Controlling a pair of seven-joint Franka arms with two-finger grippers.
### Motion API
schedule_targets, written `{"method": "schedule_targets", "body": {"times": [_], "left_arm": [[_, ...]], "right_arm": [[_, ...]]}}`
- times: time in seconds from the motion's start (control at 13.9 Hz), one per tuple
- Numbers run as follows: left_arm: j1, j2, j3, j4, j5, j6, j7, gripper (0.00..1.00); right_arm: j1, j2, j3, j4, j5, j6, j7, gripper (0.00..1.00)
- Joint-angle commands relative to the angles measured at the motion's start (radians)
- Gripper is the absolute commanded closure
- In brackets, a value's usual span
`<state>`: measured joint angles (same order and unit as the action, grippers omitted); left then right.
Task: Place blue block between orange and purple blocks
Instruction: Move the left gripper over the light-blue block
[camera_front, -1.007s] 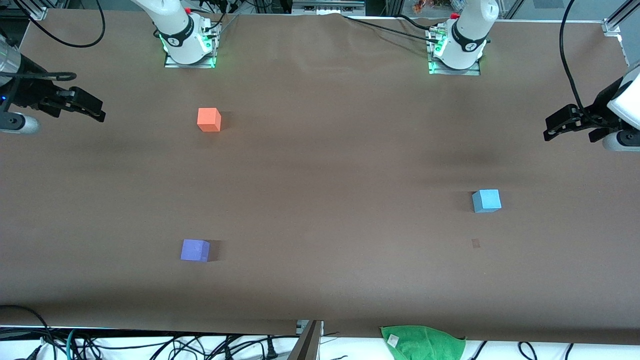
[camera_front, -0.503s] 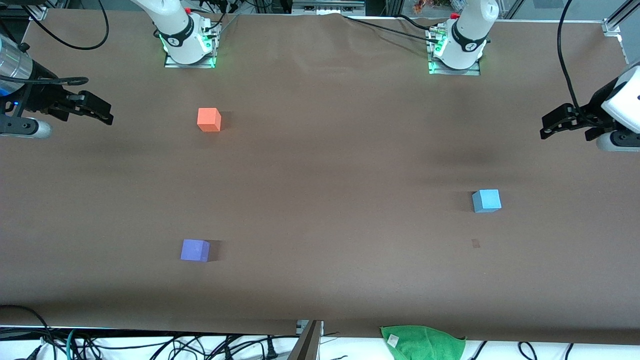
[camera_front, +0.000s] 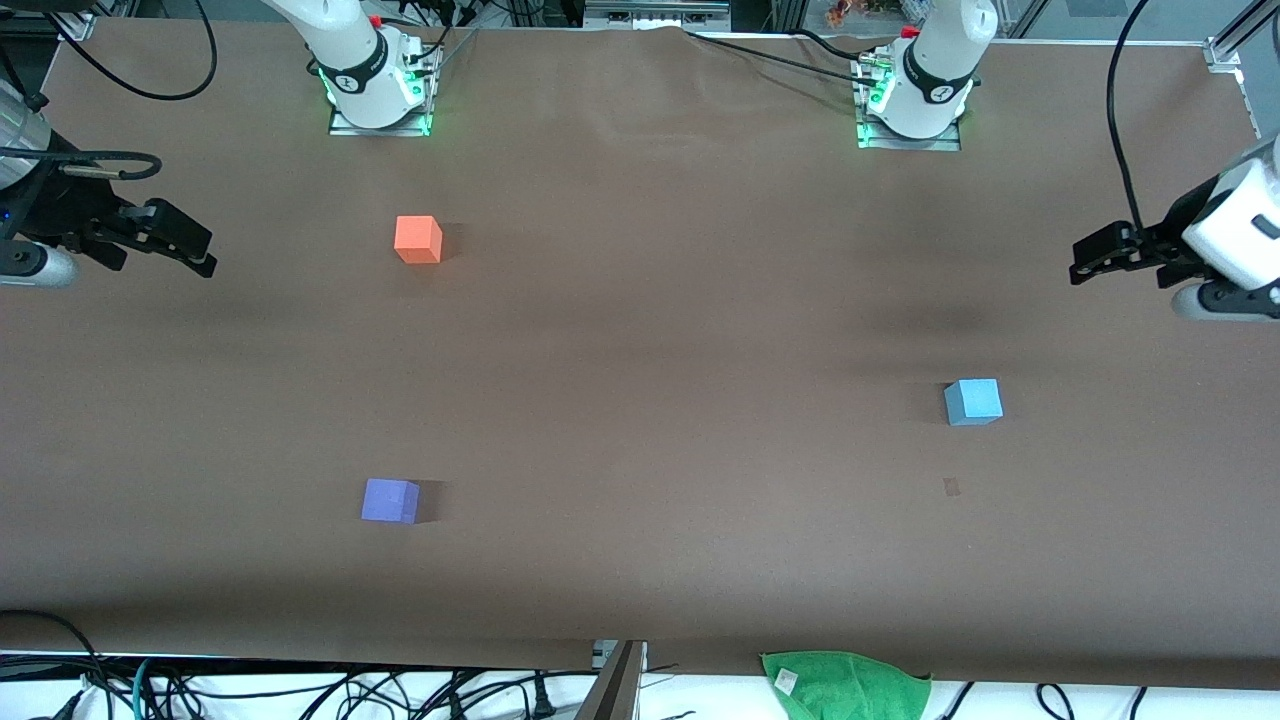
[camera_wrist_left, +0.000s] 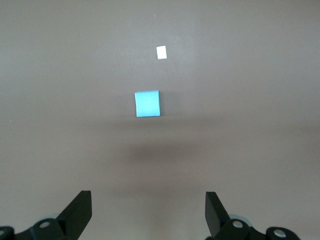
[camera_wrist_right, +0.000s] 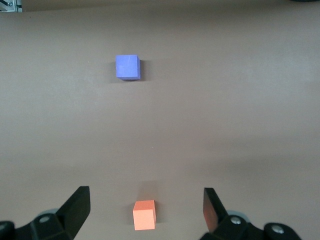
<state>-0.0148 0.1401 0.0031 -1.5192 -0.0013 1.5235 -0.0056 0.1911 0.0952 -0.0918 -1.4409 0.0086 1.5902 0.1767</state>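
The light sky-blue block (camera_front: 973, 401) sits on the brown table toward the left arm's end. The orange block (camera_front: 418, 239) sits toward the right arm's end, close to the bases. The purple block (camera_front: 390, 500) sits nearer to the front camera than the orange one. My left gripper (camera_front: 1085, 262) is open and empty, up in the air over the table's end; its wrist view shows the blue block (camera_wrist_left: 148, 103) ahead of the open gripper (camera_wrist_left: 148, 210). My right gripper (camera_front: 200, 250) is open and empty over the other end; its wrist view shows the orange block (camera_wrist_right: 144, 215) and the purple block (camera_wrist_right: 127, 67).
A green cloth (camera_front: 845, 685) lies at the table's edge nearest the front camera. A small patch (camera_front: 951, 486) marks the table just nearer to that camera than the blue block. The arm bases (camera_front: 378, 90) (camera_front: 915, 100) stand along the back edge. Cables hang at both ends.
The left gripper has shifted a little inward over the table. The right gripper moved inward, then drew back slightly. The blocks have not moved.
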Motion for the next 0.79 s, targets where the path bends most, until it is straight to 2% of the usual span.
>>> {"method": "schedule_targets", "body": {"times": [0.0,0.14,0.36,0.5,0.72], "left_arm": [[0.010,0.122,0.006,0.028,0.009,-0.008,0.020,0.00],[0.027,0.200,0.008,0.022,0.012,0.076,0.016,0.00],[0.024,0.266,0.006,0.011,0.027,0.191,0.016,0.00],[0.016,0.262,-0.003,-0.083,0.088,0.333,0.016,0.00],[0.021,0.260,-0.005,-0.282,0.090,0.620,0.016,0.00]], "right_arm": [[-0.010,-0.002,-0.005,0.002,0.016,0.005,-0.017,0.00],[-0.009,0.003,-0.006,0.002,0.013,0.004,-0.017,0.00],[-0.010,0.003,-0.009,0.002,0.008,-0.004,-0.017,0.00],[-0.015,0.003,-0.009,0.002,0.011,0.005,-0.019,0.00],[-0.015,0.004,-0.009,0.002,0.011,0.007,-0.019,0.00]]}}
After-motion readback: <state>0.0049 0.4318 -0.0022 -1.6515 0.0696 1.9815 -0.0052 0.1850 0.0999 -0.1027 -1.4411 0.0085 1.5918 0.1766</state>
